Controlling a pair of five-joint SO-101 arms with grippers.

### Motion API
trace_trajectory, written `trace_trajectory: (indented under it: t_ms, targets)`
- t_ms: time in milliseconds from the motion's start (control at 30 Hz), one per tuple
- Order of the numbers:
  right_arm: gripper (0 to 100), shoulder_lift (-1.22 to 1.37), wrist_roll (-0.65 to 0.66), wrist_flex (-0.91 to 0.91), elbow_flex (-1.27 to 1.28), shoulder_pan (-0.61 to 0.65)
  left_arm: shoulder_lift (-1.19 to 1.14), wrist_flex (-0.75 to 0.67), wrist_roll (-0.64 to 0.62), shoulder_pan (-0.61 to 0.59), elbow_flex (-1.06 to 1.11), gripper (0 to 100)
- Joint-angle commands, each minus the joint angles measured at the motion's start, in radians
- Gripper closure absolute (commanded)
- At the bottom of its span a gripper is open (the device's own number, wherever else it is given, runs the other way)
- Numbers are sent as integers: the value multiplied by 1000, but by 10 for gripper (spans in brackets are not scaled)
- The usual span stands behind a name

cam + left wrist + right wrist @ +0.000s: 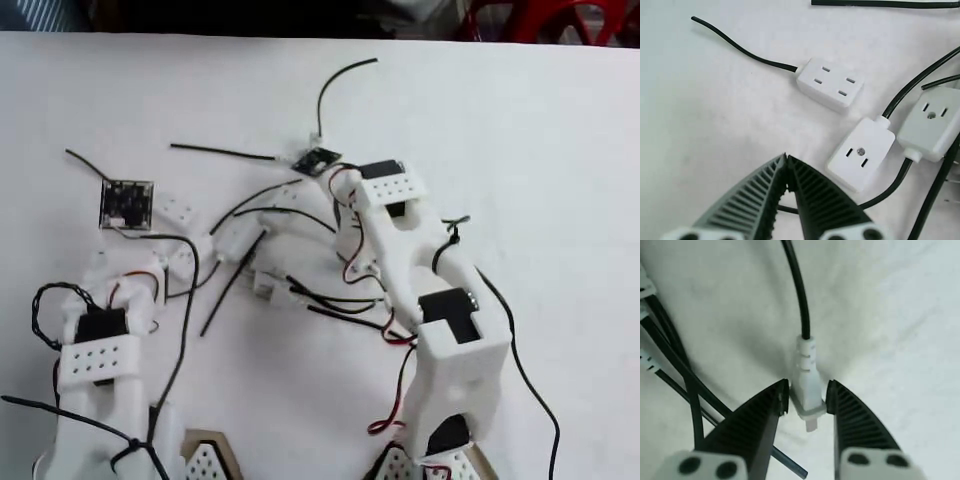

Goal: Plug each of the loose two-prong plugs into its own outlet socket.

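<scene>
While the left gripper (786,161) sits pressed shut just near of the sockets (860,152), the right gripper (807,386) pinches a plug (806,371) in the middle, so this looks like the grasp step, and next comes lifting and lining its prongs up with a socket.

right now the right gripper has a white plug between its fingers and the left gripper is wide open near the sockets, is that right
Not quite. The left gripper is shut, its fingers meshed with nothing between them, as the left wrist view shows. The rest stands: it is near the outlet sockets, and the right gripper has the white plug between its fingers.
</scene>
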State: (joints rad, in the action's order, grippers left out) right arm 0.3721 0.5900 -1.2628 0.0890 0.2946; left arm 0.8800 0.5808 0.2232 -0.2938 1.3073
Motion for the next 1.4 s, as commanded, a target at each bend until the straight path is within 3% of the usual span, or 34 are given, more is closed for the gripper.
trace_trajectory:
  t_ms: [0, 667, 1167, 1367]
  targets:
    - [880, -15, -11, 12, -75, -4, 19, -21, 5, -4, -12, 976]
    - [983, -5, -11, 12, -71, 7, 19, -21, 5, -4, -12, 976]
    - [981, -1, -6, -44, -77, 30, 19, -21, 5, -4, -12, 976]
    - [981, -156, -12, -186, -109, 35, 19, -21, 5, -4, -12, 976]
